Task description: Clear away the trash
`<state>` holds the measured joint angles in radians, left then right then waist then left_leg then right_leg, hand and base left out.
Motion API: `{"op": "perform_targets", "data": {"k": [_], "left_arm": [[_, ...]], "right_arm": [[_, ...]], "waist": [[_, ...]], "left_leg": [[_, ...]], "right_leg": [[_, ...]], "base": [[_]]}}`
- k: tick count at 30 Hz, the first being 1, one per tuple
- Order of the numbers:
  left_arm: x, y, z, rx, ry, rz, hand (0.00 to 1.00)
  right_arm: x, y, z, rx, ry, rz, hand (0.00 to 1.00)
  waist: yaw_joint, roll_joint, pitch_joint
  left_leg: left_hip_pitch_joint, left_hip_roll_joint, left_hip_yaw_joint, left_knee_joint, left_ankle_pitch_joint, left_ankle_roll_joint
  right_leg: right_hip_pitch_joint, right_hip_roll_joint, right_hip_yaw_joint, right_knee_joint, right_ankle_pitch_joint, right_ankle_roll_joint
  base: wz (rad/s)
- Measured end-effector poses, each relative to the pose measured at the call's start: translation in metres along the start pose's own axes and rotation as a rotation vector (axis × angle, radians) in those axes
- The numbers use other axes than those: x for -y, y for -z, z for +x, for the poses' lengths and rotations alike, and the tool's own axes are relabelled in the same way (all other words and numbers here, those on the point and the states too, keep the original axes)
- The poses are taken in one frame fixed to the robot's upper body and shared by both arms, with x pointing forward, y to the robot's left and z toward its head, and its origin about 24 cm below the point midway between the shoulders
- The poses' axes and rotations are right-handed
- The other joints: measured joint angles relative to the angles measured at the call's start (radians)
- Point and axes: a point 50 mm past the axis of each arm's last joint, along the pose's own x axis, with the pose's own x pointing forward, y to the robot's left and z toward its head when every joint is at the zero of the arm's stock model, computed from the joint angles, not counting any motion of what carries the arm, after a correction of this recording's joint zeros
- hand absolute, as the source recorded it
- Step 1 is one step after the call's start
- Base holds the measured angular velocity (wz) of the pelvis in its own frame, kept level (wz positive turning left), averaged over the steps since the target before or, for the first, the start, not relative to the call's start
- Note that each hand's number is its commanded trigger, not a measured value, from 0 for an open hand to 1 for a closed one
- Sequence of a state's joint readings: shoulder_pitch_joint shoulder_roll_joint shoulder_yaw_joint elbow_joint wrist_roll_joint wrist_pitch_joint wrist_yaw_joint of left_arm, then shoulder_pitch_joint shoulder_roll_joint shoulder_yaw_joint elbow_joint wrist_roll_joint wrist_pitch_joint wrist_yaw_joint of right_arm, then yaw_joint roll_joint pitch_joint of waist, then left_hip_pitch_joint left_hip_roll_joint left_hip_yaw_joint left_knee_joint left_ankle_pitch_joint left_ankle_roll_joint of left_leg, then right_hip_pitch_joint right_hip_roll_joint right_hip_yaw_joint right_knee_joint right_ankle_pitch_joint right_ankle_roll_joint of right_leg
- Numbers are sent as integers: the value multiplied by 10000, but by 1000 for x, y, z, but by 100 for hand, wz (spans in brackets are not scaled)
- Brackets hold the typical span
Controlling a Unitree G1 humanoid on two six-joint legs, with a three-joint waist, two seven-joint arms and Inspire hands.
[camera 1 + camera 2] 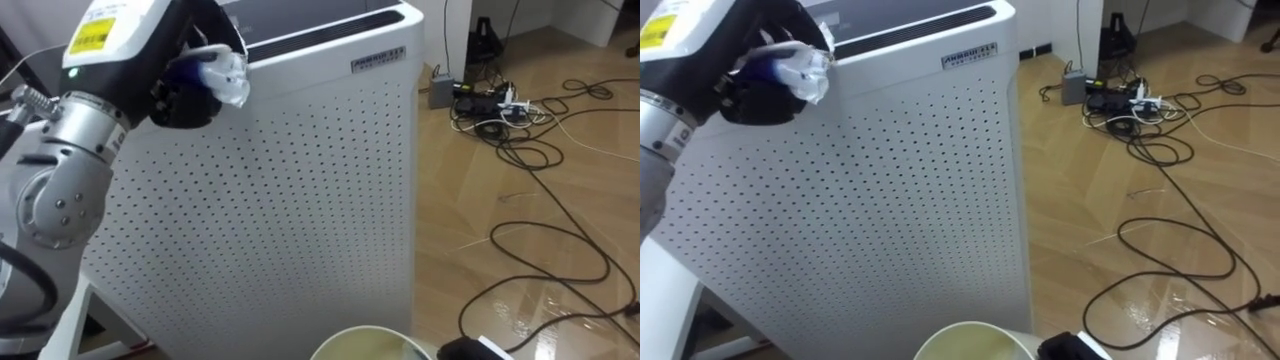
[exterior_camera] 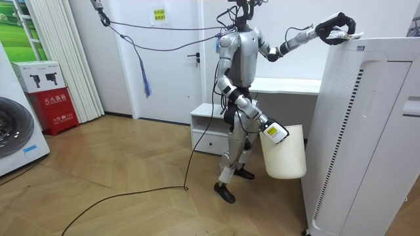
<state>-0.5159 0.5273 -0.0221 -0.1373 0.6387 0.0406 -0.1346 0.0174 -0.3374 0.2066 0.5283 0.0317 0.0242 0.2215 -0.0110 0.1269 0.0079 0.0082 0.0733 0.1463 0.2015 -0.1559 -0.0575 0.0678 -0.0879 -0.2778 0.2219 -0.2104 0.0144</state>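
A crumpled white and blue piece of garbage is held in my left hand, whose dark fingers are curled round it. The hand is raised level with the top edge of a tall white perforated air purifier. From the room view the same hand reaches over the purifier's top with the garbage. My right hand holds a white bin by its rim at hip height, beside the purifier. The bin's rim shows at the bottom edge, with the right hand next to it.
Tangled black cables and a power strip lie on the wooden floor to the right of the purifier. I stand close against the purifier. A white desk and a low drawer cabinet are behind me.
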Motion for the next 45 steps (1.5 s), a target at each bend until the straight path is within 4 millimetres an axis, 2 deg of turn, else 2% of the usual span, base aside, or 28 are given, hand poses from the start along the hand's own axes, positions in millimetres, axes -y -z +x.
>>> {"op": "perform_targets", "data": {"k": [4, 10, 19, 20, 21, 22, 25, 27, 30, 32, 37, 45], "left_arm": [[-2, 0, 0, 2, -64, -4, 100], [-5, -3, -1, 153, -174, -294, 100], [-5, -11, -15, 729, -326, -2494, 100], [-4, -13, -19, 830, -290, -2798, 100], [-4, -14, -24, 988, -276, -3263, 100], [-3, -15, -26, 1086, -245, -3515, 100], [16, -21, -41, 1492, 805, -4832, 100], [62, -27, -62, 1099, 3421, -6050, 100], [104, -38, -90, 936, 6223, -6723, 100], [111, -39, -99, 938, 6956, -6964, 100], [111, -41, -101, 1258, 7516, -7126, 100], [117, -40, -110, 1234, 8355, -7217, 100]], "right_arm": [[1, -1, 0, 29, 15, -26, 100], [2, -4, 1, 99, 80, -61, 100], [3, -4, 2, 104, 617, -91, 100], [3, -5, 2, 110, 703, -94, 100], [4, -5, 2, 124, 837, -89, 100], [5, -5, 2, 135, 919, -94, 100], [6, -10, 4, 274, 1167, -97, 100], [5, -19, 9, 530, 1120, -59, 100], [3, -26, 12, 724, 1000, -161, 100], [3, -26, 12, 698, 965, -207, 100], [3, -26, 11, 693, 917, -259, 100], [3, -26, 11, 684, 774, -272, 100]], "waist": [[-10, -19, 17], [-65, -122, 90], [-95, -113, 65], [-94, -164, 73], [-90, -145, 36], [-90, -155, 39], [-67, -162, 40], [-106, -204, 69], [-212, -307, 125], [-264, -289, 114], [-195, -215, 67], [-113, -191, 73]], "left_leg": [[-16, 4, -2, -2, 0, 0], [-44, -4, 44, -14, 0, 0], [-128, -181, 54, -48, 22, 36], [-123, -181, 51, -59, 22, 36], [-124, -189, 52, -83, 21, 36], [-124, -194, 51, -94, 22, 37], [-104, -196, 42, -161, 27, 44], [-55, -188, 35, -241, 50, 81], [-336, -170, -49, -186, 49, 81], [-509, -170, -87, -106, 49, 80], [-555, -183, -122, -104, 49, 80], [-284, -162, -249, -259, 53, 85]], "right_leg": [[-18, -12, 1, 5, 0, 0], [-53, -22, 12, 2, -14, 16], [-101, -173, -131, 107, -86, 135], [-140, -188, -137, 192, -84, 137], [-134, -197, -215, 181, -83, 139], [-128, -204, -272, 179, -83, 140], [-108, -204, -320, 182, -83, 140], [-94, -186, -303, 161, -83, 140], [-185, -156, -400, -36, -79, 144], [-290, -154, -422, -41, -79, 144], [-335, -149, -351, -30, -78, 145], [-362, -134, -266, 244, -79, 146]], "base": [[0], [0], [7], [3], [5], [7], [6], [0], [9], [10], [1], [-4]]}}
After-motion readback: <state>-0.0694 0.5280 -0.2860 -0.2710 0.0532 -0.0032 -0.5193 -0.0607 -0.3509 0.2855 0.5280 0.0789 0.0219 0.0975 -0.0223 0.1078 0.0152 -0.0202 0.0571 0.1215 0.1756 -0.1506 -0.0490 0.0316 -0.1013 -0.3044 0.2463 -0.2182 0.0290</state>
